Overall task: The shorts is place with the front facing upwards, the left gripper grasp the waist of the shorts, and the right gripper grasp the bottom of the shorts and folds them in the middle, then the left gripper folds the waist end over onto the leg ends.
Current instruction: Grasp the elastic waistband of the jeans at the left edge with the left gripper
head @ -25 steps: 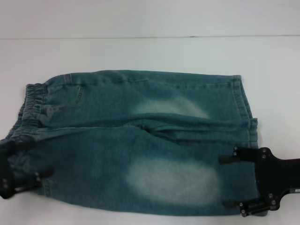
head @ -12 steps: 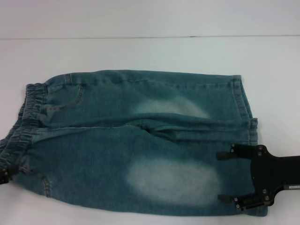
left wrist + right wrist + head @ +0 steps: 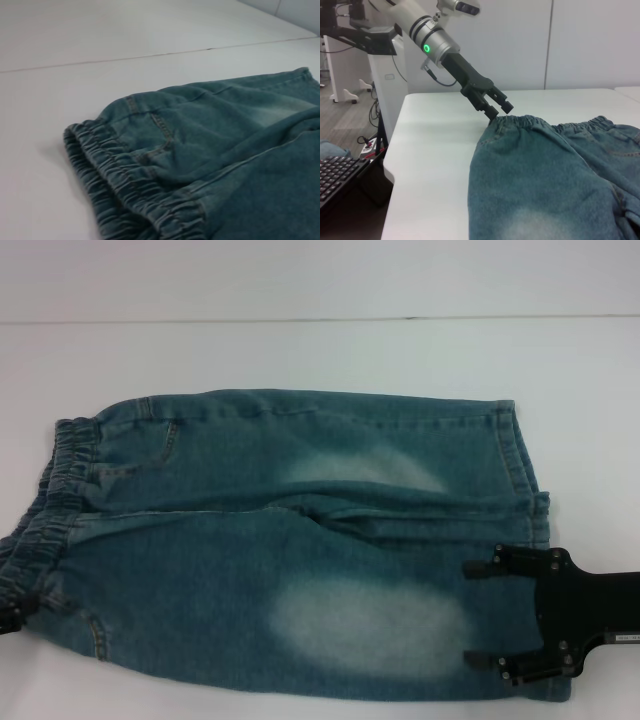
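Note:
The blue denim shorts (image 3: 300, 540) lie flat on the white table, front up, with the elastic waist (image 3: 60, 480) to the left and the leg ends (image 3: 520, 460) to the right. My right gripper (image 3: 482, 613) is open over the hem of the near leg, one finger on either side of the faded patch's edge. Only a sliver of my left gripper (image 3: 8, 615) shows at the frame's edge, by the near corner of the waist. In the right wrist view the left gripper (image 3: 498, 110) stands at the waistband's corner (image 3: 520, 121), its tips slightly apart. The left wrist view shows the waistband (image 3: 125, 200) and the upper part of the shorts.
The white table (image 3: 320, 350) extends beyond the shorts on the far side and to the right. In the right wrist view a keyboard (image 3: 340, 175) and a white stand (image 3: 387, 85) sit past the table's end, off the work surface.
My left gripper has pulled back to the left, off the near waist corner, to the frame's edge. My right gripper has shifted slightly left over the near leg hem. The shorts have stayed put.

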